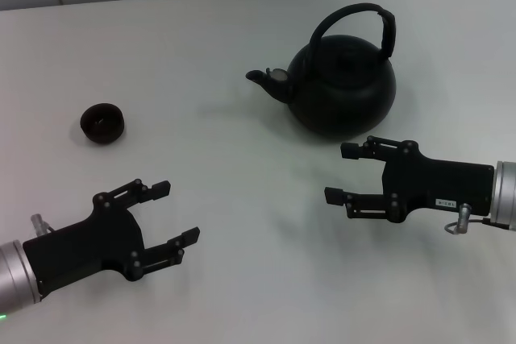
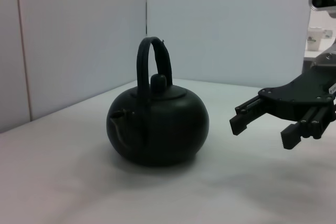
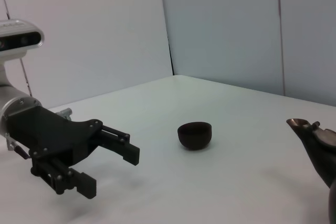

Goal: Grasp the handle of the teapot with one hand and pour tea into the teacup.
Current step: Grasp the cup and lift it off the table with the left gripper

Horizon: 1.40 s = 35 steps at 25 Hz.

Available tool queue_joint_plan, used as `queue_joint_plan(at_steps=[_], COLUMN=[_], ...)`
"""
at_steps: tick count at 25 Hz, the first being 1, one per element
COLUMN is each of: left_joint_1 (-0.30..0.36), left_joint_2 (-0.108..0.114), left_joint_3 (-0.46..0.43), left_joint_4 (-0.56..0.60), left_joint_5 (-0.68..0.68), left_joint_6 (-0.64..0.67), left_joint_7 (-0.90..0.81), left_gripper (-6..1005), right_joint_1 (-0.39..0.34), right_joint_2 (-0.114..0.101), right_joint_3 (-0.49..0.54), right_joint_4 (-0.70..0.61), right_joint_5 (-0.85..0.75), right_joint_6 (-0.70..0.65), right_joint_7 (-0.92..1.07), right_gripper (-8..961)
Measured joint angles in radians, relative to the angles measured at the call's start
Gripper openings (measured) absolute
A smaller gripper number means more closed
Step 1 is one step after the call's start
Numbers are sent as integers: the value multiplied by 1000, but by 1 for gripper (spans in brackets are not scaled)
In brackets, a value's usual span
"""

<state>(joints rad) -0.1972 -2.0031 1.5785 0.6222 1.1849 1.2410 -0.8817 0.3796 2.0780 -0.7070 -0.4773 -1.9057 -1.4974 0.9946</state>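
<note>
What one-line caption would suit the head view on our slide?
Both grippers, left gripper and right gripper, hover open above the table, teapot and teacup untouched.

- The teapot (image 1: 343,86) has a matt black body that looks like cast metal or dark ceramic (which one cannot be told), with a faint sheen on its shoulder.
- Its handle (image 1: 355,15) is black and dull.
- The teacup (image 1: 102,122) is dark brown-black with a slightly glossy inside.
- The left gripper (image 1: 165,217) and right gripper (image 1: 345,173) are matt black, hard-looking plastic or coated metal, on brushed silver metal wrists.
- The table (image 1: 242,199) is smooth, pale and matt.
</note>
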Motion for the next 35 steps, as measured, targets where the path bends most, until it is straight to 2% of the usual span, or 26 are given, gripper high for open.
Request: queue_joint_plan(at_steps=[20, 23, 24, 25, 26, 28, 29, 30, 32, 33, 35], left_joint_1=[1, 15, 23, 23, 25, 25, 21, 21, -24, -24, -64], left_joint_2=[-1, -19, -42, -42, -54, -54, -62, -62, -66, -66, -68], left_joint_3=[-9, -85, -176, -176, -231, -231, -273, -273, -303, -303, -298], left_joint_4=[3, 8, 8, 8, 7, 7, 1, 1, -11, -11, -24], left_joint_5=[7, 3, 3, 3, 4, 4, 3, 3, -2, -2, -3], left_joint_6=[4, 4, 1, 1, 0, 0, -6, -6, -125, -125, -193], left_joint_7=[-9, 6, 18, 18, 25, 25, 27, 27, 22, 22, 28], left_gripper=[788, 789, 789, 789, 789, 790, 790, 790, 791, 791, 791], right_joint_1=[-3, -5, -6, -6, -7, -8, -8, -8, -8, -8, -8], right_joint_2=[1, 1, 1, 1, 1, 1, 1, 1, 1, 1, 1], right_joint_3=[1, 1, 1, 1, 1, 1, 1, 1, 1, 1, 1], right_joint_4=[-7, -6, -6, -6, -5, -5, -4, -4, -4, -4, -4], right_joint_5=[0, 0, 0, 0, 0, 0, 0, 0, 0, 0, 0], right_joint_6=[2, 1, 1, 0, 0, -2, -3, -3, -6, -6, -7], right_joint_7=[6, 5, 4, 3, 2, 1, 0, 0, -1, -1, -1], right_gripper=[830, 830, 830, 830, 830, 830, 830, 830, 830, 830, 829])
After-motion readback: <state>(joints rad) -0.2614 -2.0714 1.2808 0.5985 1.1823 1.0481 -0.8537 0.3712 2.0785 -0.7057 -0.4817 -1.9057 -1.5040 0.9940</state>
